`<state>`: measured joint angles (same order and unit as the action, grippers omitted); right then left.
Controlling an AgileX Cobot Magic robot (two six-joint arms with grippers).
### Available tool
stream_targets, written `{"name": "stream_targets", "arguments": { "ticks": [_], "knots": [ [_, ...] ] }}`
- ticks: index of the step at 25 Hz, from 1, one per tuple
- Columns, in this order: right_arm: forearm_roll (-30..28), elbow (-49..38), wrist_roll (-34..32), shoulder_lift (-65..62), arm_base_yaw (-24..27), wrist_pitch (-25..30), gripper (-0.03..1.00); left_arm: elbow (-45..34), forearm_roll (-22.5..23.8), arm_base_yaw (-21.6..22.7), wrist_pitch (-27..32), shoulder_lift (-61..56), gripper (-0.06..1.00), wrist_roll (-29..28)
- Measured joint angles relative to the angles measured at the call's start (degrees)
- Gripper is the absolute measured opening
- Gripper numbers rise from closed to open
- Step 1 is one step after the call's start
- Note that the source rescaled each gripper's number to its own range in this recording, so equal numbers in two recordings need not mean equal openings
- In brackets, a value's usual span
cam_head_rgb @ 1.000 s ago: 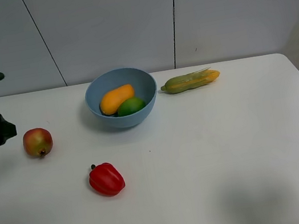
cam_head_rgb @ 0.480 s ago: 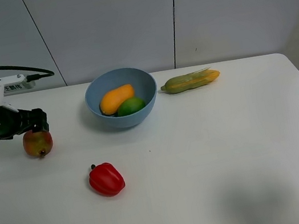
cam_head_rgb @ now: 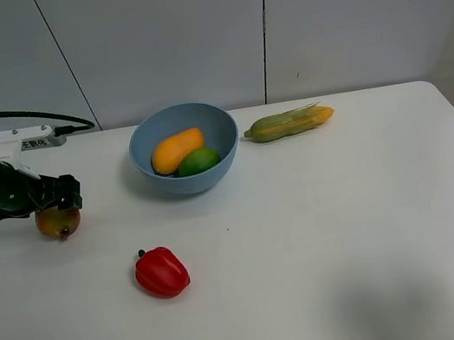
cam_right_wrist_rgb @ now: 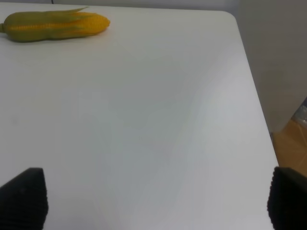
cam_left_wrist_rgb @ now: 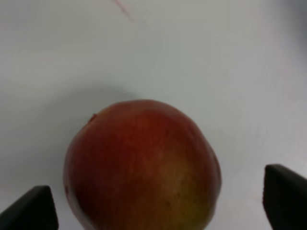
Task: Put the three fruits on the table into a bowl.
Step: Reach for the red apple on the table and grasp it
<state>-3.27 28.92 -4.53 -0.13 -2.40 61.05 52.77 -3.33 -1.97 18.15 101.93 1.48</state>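
Observation:
The red-and-greenish pomegranate (cam_head_rgb: 59, 223) rests on the white table (cam_head_rgb: 334, 230) at the left. My left gripper (cam_head_rgb: 60, 200) hangs directly over it, partly covering its top. In the left wrist view the pomegranate (cam_left_wrist_rgb: 144, 163) lies between the dark fingertips (cam_left_wrist_rgb: 29, 209) with a gap on each side, so the left gripper (cam_left_wrist_rgb: 156, 203) is open. The orange-yellow mango (cam_head_rgb: 177, 150) and the green lime (cam_head_rgb: 200, 160) lie inside the light blue bowl (cam_head_rgb: 140, 135). My right gripper (cam_right_wrist_rgb: 153, 196) is open over bare table and does not show in the high view.
A glossy red bell pepper (cam_head_rgb: 161, 272) lies in front of the bowl. A green-husked corn cob (cam_head_rgb: 289, 122) lies to the bowl's right, also in the right wrist view as the corn cob (cam_right_wrist_rgb: 55, 25). The left arm's cable trails at the back left.
My left arm has swung in from the left edge and come down over the pomegranate. The fruits, pepper and corn have not moved.

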Motion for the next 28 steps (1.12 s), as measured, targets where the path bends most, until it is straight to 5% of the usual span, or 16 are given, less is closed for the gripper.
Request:
{"name": "stream_targets", "arguments": {
  "ticks": [3, 6, 9, 28],
  "knots": [
    [0.00, 0.00, 0.00, 0.00, 0.00, 0.00, 0.82, 0.01, 0.00, 0.00, -0.11, 0.00, 0.46, 0.31],
    [0.00, 0.00, 0.00, 0.00, 0.00, 0.00, 0.82, 0.01, 0.00, 0.00, -0.73, 0.00, 0.82, 0.31],
    [0.00, 0.00, 0.00, 0.00, 0.00, 0.00, 0.82, 0.01, 0.00, 0.00, -2.16, 0.00, 0.98, 0.31],
    [-0.02, 0.00, 0.00, 0.00, 0.00, 0.00, 0.82, 0.23, 1.40, 0.00, -5.16, 7.09, 0.99, 0.90]
  ]
}}
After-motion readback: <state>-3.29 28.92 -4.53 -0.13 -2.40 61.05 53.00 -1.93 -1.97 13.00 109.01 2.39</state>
